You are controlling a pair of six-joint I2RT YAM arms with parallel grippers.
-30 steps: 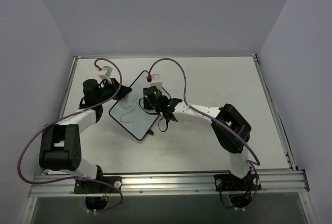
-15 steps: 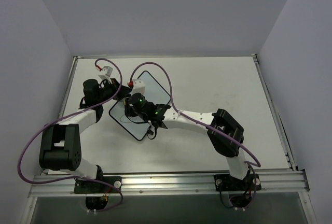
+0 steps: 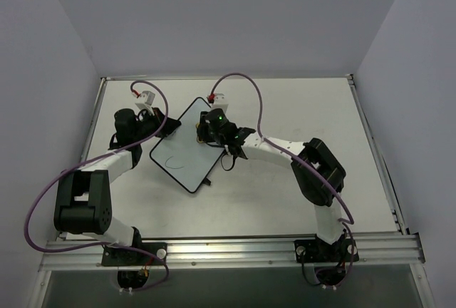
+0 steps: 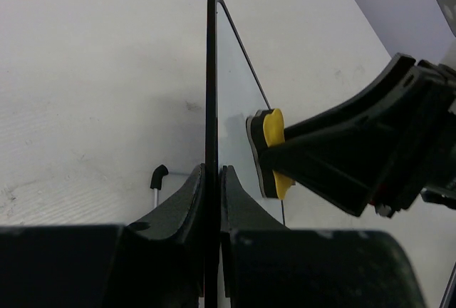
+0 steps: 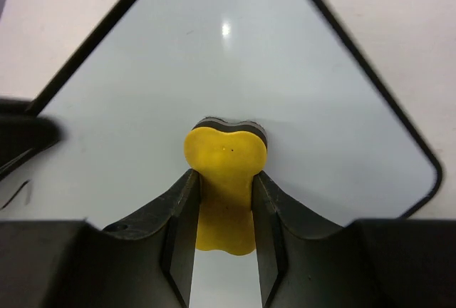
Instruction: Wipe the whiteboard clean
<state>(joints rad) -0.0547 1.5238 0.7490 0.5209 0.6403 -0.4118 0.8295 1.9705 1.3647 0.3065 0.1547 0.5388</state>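
Note:
The whiteboard [image 3: 187,157] lies tilted as a diamond left of the table's middle, with a thin dark curved line [image 3: 171,163] on its lower left part. My left gripper [image 3: 165,128] is shut on the board's upper left edge; in the left wrist view its jaws [image 4: 212,180] clamp the black frame [image 4: 211,73] edge-on. My right gripper [image 3: 206,131] is shut on the yellow eraser [image 5: 224,169] and presses it onto the board [image 5: 228,58] near its upper right side. The eraser also shows in the left wrist view [image 4: 271,133].
Purple cables loop above both arms, with a white connector [image 3: 146,96] at the back left. A small black foot [image 3: 208,182] sticks out at the board's lower right edge. A metal rail [image 3: 228,251] runs along the front. Grey walls close the table's sides.
My right gripper swept the eraser left across the board's middle, then back to its upper right side. The scribbles on the upper part are gone. The left gripper has held still.

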